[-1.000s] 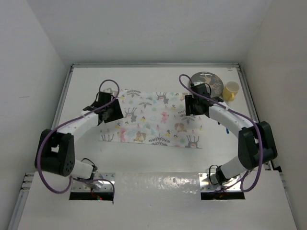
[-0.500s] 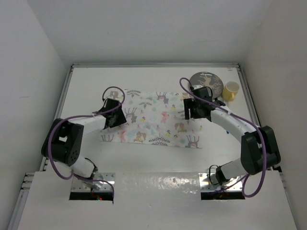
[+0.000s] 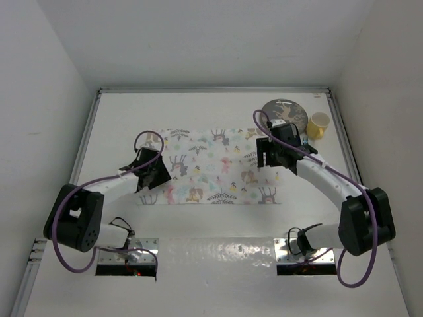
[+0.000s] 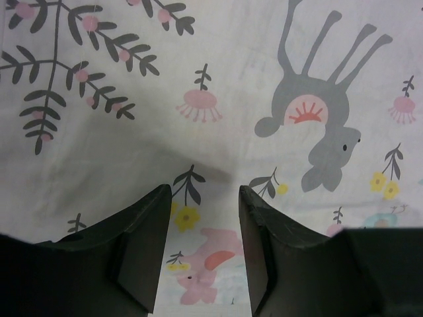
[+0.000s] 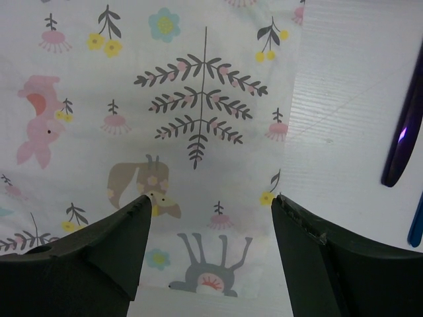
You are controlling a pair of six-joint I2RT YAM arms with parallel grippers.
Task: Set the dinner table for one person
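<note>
A large white tabletop, rigid and smooth, fills the overhead view: a surface to work on, not to grip. A printed cloth lies flat at its middle, with a dark plate and yellow cup near the far right corner; the cloth looks thin, limp and apt to slide, so is best pinched at an edge. The left hand hovers partly open and empty over the cloth's left part, the right hand wide open and empty over its right edge.
</note>
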